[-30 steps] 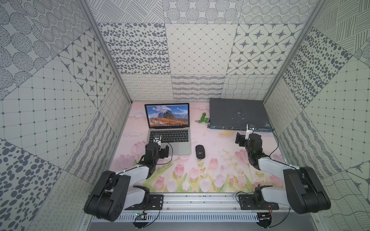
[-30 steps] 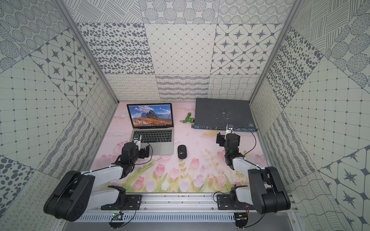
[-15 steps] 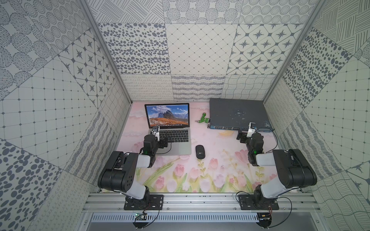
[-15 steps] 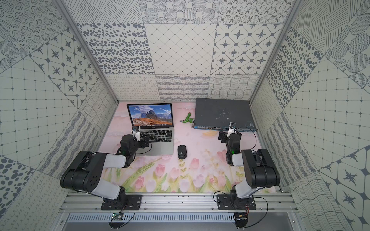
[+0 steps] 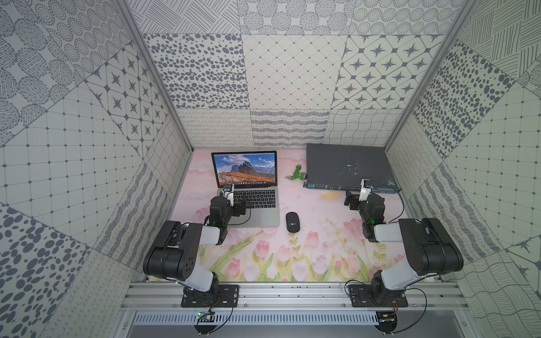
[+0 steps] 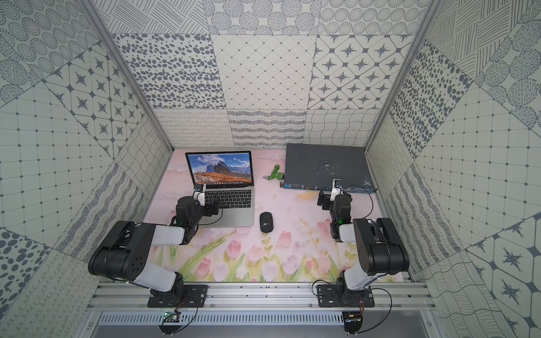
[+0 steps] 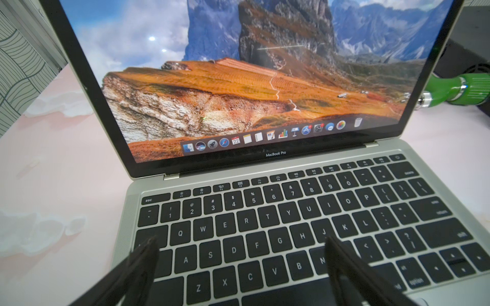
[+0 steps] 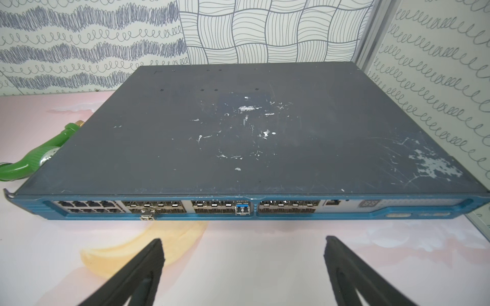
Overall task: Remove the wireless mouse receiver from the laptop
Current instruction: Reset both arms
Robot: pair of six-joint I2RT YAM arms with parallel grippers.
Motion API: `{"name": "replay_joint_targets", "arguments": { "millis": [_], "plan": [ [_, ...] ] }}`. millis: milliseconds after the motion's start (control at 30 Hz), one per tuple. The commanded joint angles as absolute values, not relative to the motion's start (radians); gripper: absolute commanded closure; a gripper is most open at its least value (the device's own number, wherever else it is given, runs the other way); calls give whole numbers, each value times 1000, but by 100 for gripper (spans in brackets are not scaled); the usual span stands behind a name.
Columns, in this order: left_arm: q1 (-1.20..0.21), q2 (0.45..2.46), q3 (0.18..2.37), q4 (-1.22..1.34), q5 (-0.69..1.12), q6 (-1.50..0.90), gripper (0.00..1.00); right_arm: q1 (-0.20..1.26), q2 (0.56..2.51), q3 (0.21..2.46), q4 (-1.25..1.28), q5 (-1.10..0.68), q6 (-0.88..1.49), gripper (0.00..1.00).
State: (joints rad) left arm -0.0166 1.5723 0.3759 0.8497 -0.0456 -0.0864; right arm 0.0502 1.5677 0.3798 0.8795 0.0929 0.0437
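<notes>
The laptop (image 5: 257, 213) stands open at the back left, its mountain wallpaper lit, seen in both top views (image 6: 234, 216) and close up in the left wrist view (image 7: 265, 185). My left gripper (image 5: 235, 199) hovers open over the left half of its keyboard, with nothing between the fingers (image 7: 148, 254). My right gripper (image 5: 357, 196) is open above the bare mat, just in front of the network switch (image 8: 238, 132). The wireless mouse receiver shows in no view.
A black oval mouse (image 5: 292, 222) lies on the mat right of the laptop. A green-and-white plug-like object (image 5: 298, 175) lies between the laptop and the dark grey switch (image 5: 348, 166). Patterned walls close in on three sides.
Both arms have reached forward, elbows moving from the rail to over the front of the mat. The left gripper has moved back over the keyboard, and the right gripper has moved a little nearer the switch. Both stayed open.
</notes>
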Motion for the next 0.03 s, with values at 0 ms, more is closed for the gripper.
{"name": "replay_joint_targets", "arguments": {
  "millis": [0],
  "plan": [
    [-8, 1575, 385, 906, -20, -71, 1, 54, 1568, 396, 898, 77, 31, 3]
  ]
}}
